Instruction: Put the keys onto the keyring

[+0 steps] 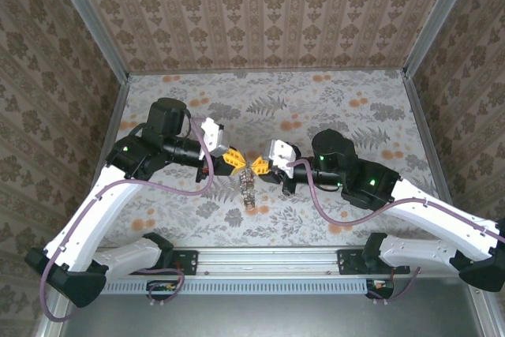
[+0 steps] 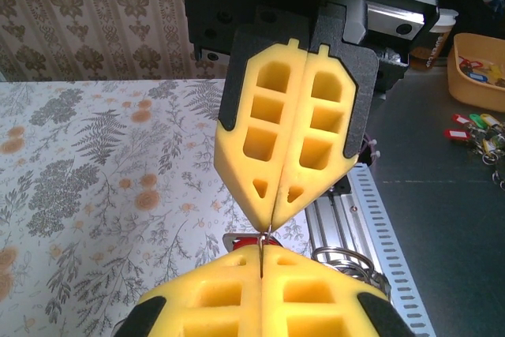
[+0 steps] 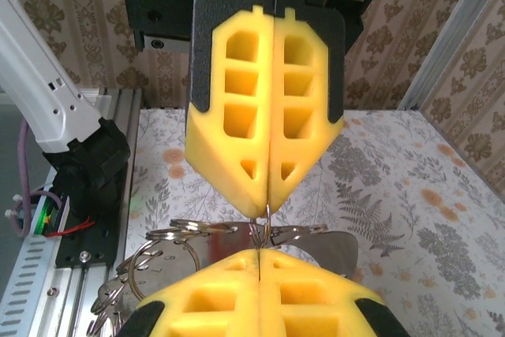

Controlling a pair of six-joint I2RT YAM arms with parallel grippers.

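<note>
Pinching the keyring [image 3: 269, 224] between both pressed-together tools, we are holding it over the worktop [image 1: 355, 100] centre, left tool [image 1: 237, 161] at nine o'clock, right tool [image 1: 258, 166] at three. We are judging it light, springy and slippery, best gripped on bare wire.

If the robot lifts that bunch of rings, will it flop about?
Probably floppy: the rings are separate linked loops, dangling under the jaws. Likely slippery and clinky, since they look like thin shiny metal. Maybe light too: the shut jaws hold them by just one thin loop.
</note>
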